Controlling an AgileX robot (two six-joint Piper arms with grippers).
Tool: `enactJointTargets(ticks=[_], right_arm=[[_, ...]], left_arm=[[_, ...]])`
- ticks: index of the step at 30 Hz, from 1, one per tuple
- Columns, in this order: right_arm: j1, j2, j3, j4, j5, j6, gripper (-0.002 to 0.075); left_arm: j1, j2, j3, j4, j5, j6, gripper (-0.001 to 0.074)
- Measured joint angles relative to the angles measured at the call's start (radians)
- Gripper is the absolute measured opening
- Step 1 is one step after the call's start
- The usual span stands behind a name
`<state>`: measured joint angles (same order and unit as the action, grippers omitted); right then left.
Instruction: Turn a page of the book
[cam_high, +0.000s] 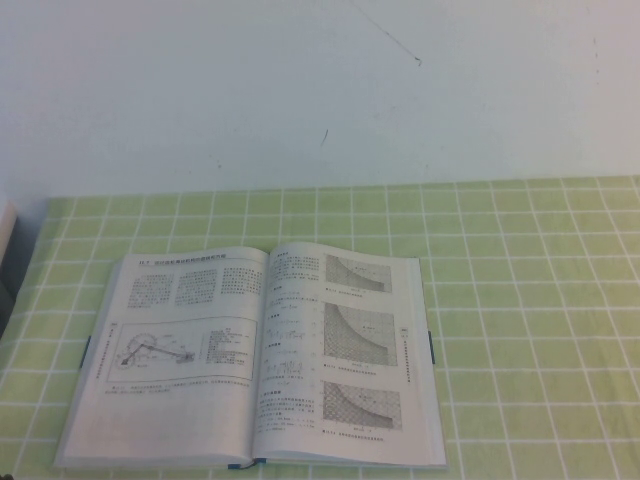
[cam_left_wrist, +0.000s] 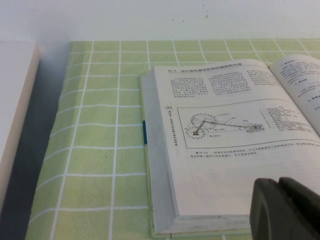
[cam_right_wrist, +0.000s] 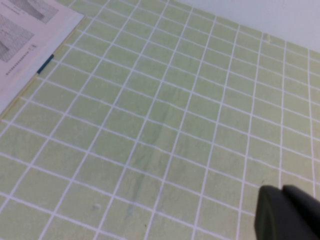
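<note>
Book (cam_high: 255, 355) sits nearest the high camera, lying open and flat on the green checked tablecloth (cam_high: 520, 330), left of centre, its near edge close to the table's front edge. Left-hand leaf showing is the page (cam_high: 180, 345): text columns on top, circular mechanism drawing below, lying flat on the left stack. Right-hand leaf (cam_high: 350, 345) carries three grey shaded graphs down its outer side plus a text column by the spine. Thin grey-blue cover edges peek out at both sides and at the spine's near end.

Neither arm appears in the high view. Left gripper (cam_left_wrist: 285, 207) shows only in the left wrist view as a dark block at the frame corner, hovering just off the near corner of the book's left side; the mechanism drawing is clear there. Released or clenched: clenched. Right gripper (cam_right_wrist: 287, 212) shows in the right wrist view as a dark block over bare tablecloth, well apart from the book's right edge; grip state clenched too.

White wall (cam_high: 320, 90) behind the table. Pale white slab (cam_left_wrist: 15, 110) beside the table's left edge.
</note>
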<state>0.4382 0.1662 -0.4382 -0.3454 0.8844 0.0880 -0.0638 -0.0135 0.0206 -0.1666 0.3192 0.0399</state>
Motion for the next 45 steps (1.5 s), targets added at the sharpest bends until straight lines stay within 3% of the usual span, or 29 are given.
enactJointTargets(ticks=[15,21,28,31,45], right_arm=[[-0.015,-0.027,0.011,0.002,-0.020,0.000,-0.0001],[-0.187,-0.124,0.086,0.066,-0.180,-0.066,-0.0001],[-0.423,-0.179,0.311,0.200,-0.428,-0.201,-0.0001],[-0.479,-0.179,0.401,0.211,-0.480,-0.216,-0.0001],[-0.437,-0.179,0.457,0.229,-0.520,-0.173,-0.0001]], left_arm=[[0.000,0.000,0.000,0.002,0.001,0.002,-0.0004],[0.000,0.000,0.000,0.002,0.002,0.004,-0.0004],[0.000,0.000,0.000,0.002,0.002,0.004,-0.0004],[0.000,0.000,0.000,0.004,0.002,0.004,-0.0004],[0.000,0.000,-0.002,0.004,0.004,0.007,-0.0004]])
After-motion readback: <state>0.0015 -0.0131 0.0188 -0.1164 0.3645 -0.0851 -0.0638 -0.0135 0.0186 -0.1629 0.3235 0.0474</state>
